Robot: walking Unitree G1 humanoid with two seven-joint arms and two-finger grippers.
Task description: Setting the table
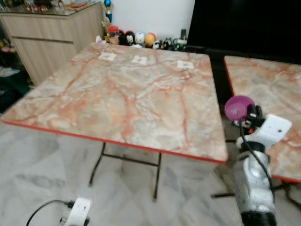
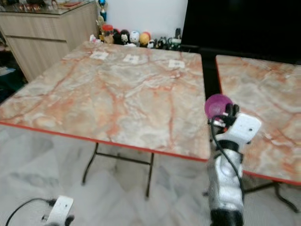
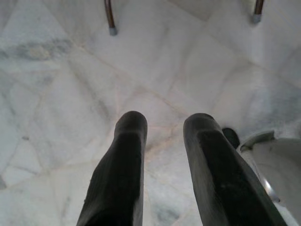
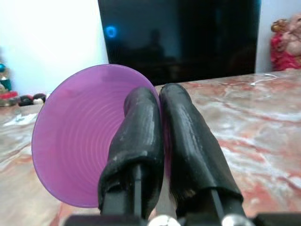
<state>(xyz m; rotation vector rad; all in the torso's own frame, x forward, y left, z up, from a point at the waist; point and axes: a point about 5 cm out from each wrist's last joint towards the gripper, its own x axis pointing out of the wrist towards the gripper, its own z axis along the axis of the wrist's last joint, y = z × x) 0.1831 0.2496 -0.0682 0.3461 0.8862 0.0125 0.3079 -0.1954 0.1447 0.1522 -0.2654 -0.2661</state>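
Purple bowl (image 4: pixel 75 141) is clamped on edge between the two black fingers of the right gripper (image 4: pixel 162 122), one finger inside the rim and one outside, so the bowl hangs sideways with its ribbed inside open to the wrist camera. Probable reason for the rim pinch: thin wall, nothing else to hold. Bowl is carried in the air off the near right corner of the marble table (image 1: pixel 127 99), over the gap to a second marble table (image 1: pixel 268 89); not yet set down on either.

Left gripper (image 3: pixel 164 155) hangs low beside the robot, fingers parted, holding nothing, pointed at the marble floor (image 3: pixel 56 94). Idle while the right arm carries.

Head views give layout: three small white cards (image 1: pixel 139 60) along the far edge of the near table, a row of figurines (image 1: pixel 136 38) behind it, a wooden cabinet (image 1: pixel 51 37). Cards are blurred; possibly place markers.

Right wrist view alone shows the grip detail. Left wrist view adds table leg feet (image 3: pixel 112 29).
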